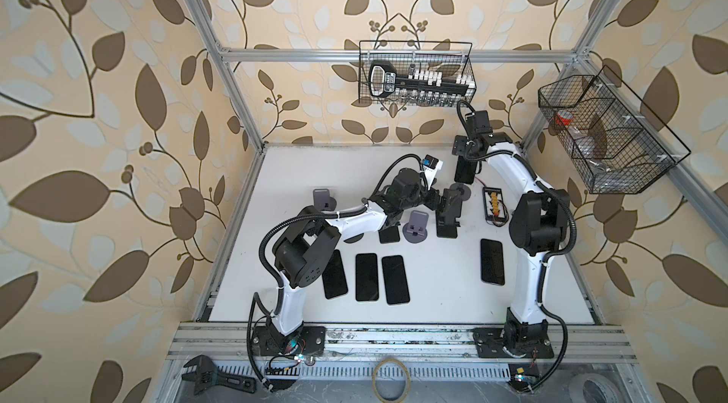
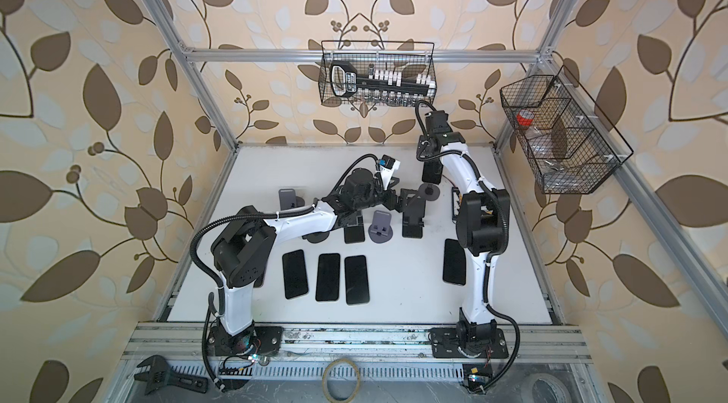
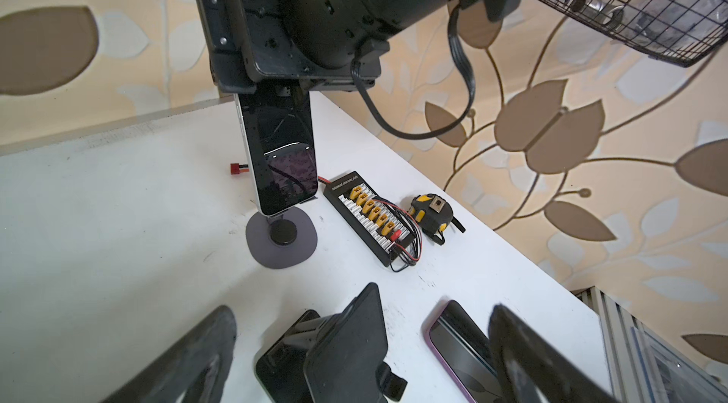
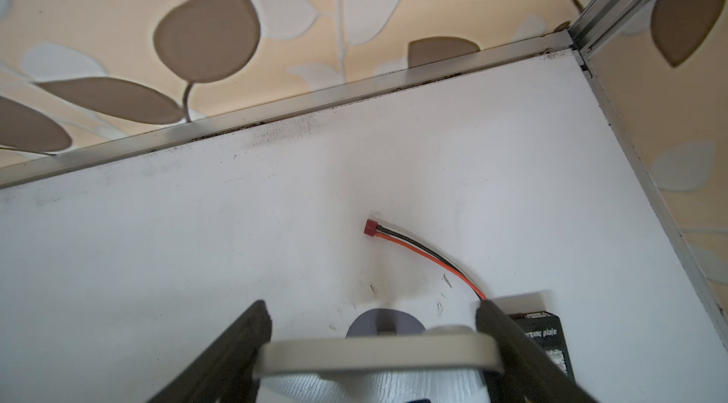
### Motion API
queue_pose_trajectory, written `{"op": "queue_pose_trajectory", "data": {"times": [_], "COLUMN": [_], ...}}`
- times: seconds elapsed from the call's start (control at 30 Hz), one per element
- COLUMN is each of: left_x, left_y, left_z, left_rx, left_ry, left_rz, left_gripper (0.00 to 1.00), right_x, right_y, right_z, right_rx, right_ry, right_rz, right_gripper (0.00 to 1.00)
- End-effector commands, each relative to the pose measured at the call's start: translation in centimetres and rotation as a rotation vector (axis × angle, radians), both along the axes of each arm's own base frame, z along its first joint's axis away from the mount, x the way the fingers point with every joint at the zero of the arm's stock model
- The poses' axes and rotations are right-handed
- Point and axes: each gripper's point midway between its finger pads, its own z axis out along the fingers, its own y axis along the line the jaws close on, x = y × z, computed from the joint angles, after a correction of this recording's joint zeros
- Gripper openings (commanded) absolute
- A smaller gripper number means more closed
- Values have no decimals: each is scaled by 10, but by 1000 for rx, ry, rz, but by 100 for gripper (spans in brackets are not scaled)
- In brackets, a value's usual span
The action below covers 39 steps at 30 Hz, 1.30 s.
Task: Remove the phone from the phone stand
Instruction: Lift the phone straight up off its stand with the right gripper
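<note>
**Top views.** The right gripper [image 1: 465,161] was closing on the upper end of the phone [image 1: 465,175]. The phone was upright near the far edge of the table [image 1: 299,168], at the round grey stand [image 1: 461,191]. The left gripper [image 1: 443,202] was spread wide above a black stand [image 1: 447,220]. Other phones [image 1: 366,277] lay flat nearer the arm bases.

**Left wrist view.** The phone's lower end met the grey stand's cradle; whether it rested there or hung just clear could not be told. A charging plate [image 3: 370,216] lay beside the grey stand. The left fingers [image 3: 189,361] were empty, with the black stand beyond them on the table.

**Right wrist view.** The right fingers [image 4: 236,350] were closing on the phone's pale edge from both sides. A red connector [image 4: 371,227] lay on the table beyond.
</note>
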Motion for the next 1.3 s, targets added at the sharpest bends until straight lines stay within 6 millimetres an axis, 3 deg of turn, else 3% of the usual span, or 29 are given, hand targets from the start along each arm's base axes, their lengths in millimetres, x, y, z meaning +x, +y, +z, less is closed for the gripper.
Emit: {"op": "queue_pose_trajectory", "data": {"times": [0.0, 0.27, 0.53, 0.87, 1.07, 1.27], "left_x": [2, 4, 5, 9, 12, 5], "left_y": [-4, 0, 1, 2, 10, 24], "left_z": [20, 19, 17, 17, 31, 28], "left_rx": [-56, -67, -61, -65, -79, -42], "left_ry": [-59, -56, -67, -72, -61, -59], "left_rz": [15, 42, 48, 50, 54, 53], "left_gripper": [99, 99, 99, 99, 99, 99], "right_x": [2, 5, 5, 3, 0, 0], "right_y": [-5, -8, -11, -12, -13, -13], "right_z": [-9, -13, 2, 14, 32, 29], "right_rx": [-9, -26, -38, -42, -43, -7], "right_ry": [23, 34, 13, -7, -39, -35], "right_rz": [-25, -43, -47, -49, -47, -47], "right_gripper": [82, 77, 69, 65, 63, 62]}}
